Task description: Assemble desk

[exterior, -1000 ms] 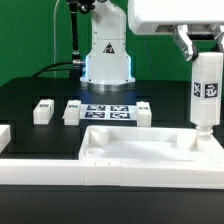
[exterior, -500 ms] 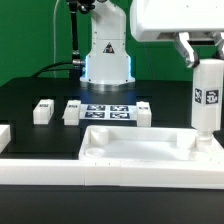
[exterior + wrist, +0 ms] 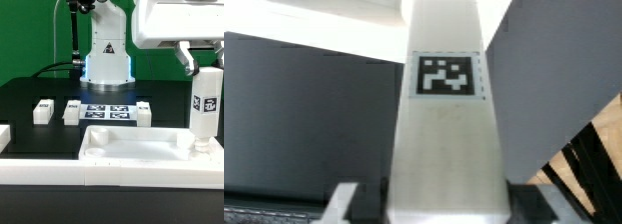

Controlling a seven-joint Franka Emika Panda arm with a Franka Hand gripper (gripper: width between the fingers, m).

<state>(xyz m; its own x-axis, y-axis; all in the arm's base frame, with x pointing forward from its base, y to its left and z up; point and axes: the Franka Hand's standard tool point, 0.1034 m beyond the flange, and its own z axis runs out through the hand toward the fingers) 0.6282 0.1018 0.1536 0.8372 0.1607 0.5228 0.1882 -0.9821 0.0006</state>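
Note:
The desk top (image 3: pixel 135 152) lies flat, recessed face up, at the front of the black table. My gripper (image 3: pixel 204 66) is shut on a white square-post leg (image 3: pixel 206 105) and holds it upright. The leg's lower end reaches the top's corner on the exterior view's right. Whether it sits in the corner I cannot tell. In the wrist view the leg (image 3: pixel 446 120) runs away from my gripper (image 3: pixel 445 208), its tag facing the camera, with the fingers (image 3: pixel 359 205) tight against both sides. Three more legs (image 3: pixel 42 111), (image 3: pixel 73 111), (image 3: pixel 143 112) lie behind the top.
The marker board (image 3: pixel 108 111) lies between the loose legs, in front of the arm's base (image 3: pixel 106 60). A long low white bar (image 3: pixel 100 178) runs along the table's front edge. Another white bar piece (image 3: pixel 5 135) sits at the exterior view's left.
The gripper has come down with the leg, bringing its lower end onto the desk top's corner. The grip has not changed, and the loose legs have not moved.

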